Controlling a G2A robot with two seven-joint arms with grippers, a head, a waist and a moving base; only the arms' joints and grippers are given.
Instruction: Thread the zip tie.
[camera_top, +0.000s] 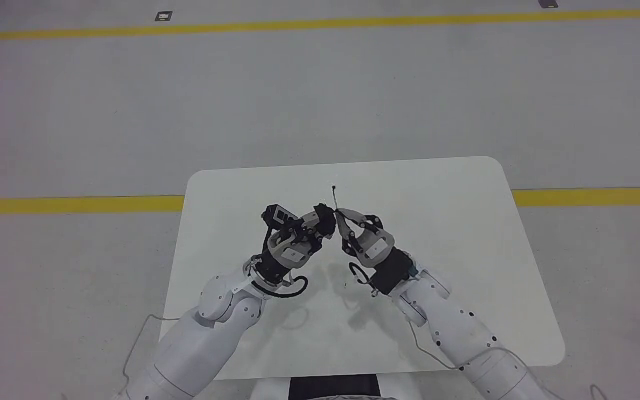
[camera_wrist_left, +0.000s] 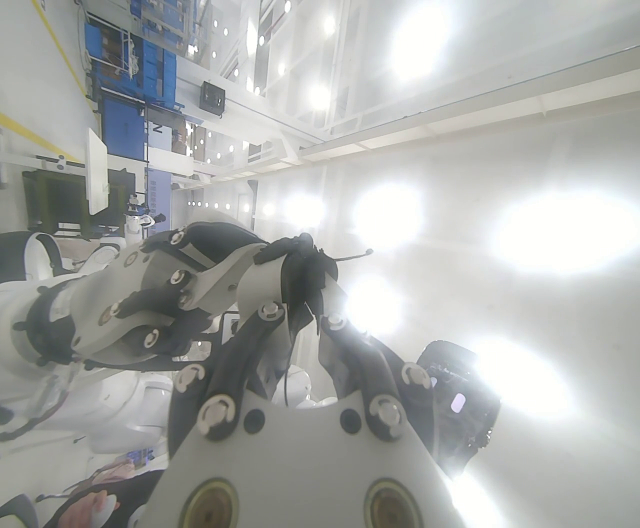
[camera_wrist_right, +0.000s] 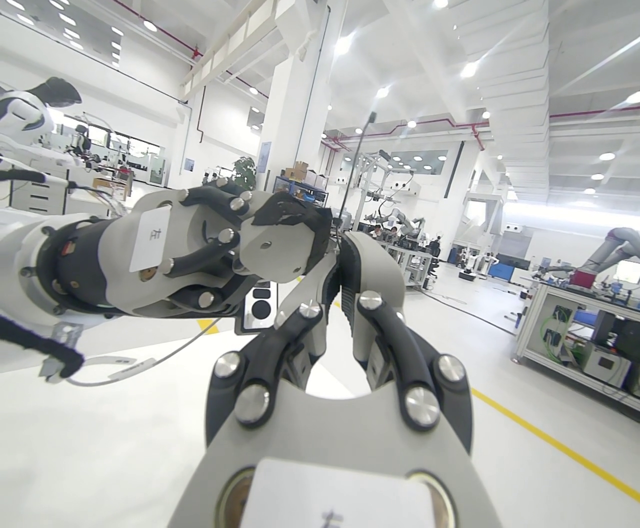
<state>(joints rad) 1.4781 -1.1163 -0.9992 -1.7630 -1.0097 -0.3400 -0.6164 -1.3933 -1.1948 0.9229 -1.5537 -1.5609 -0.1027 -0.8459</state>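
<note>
A white table (camera_top: 450, 200) (rounded corners) stands on grey floor (camera_top: 300, 100).

A robotics lab hall — high ceiling (camera_wrist_right: 425, 40). Yellow floor lines (camera_top: 320, 24), equipment racks (camera_wrist_right: 565, 320), other robots (camera_wrist_right: 25, 115) show it.

Left gripper (camera_wrist_left: 306, 300) pinches the zip tie (camera_wrist_left: 352, 257), tip poking toward its two o'clock; right gripper (camera_wrist_left: 292, 250) grips it at ten o'clock.

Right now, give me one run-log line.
left tool: shut on zip tie | right tool: shut on zip tie | tools meet above table | threaded: cannot tell
</note>
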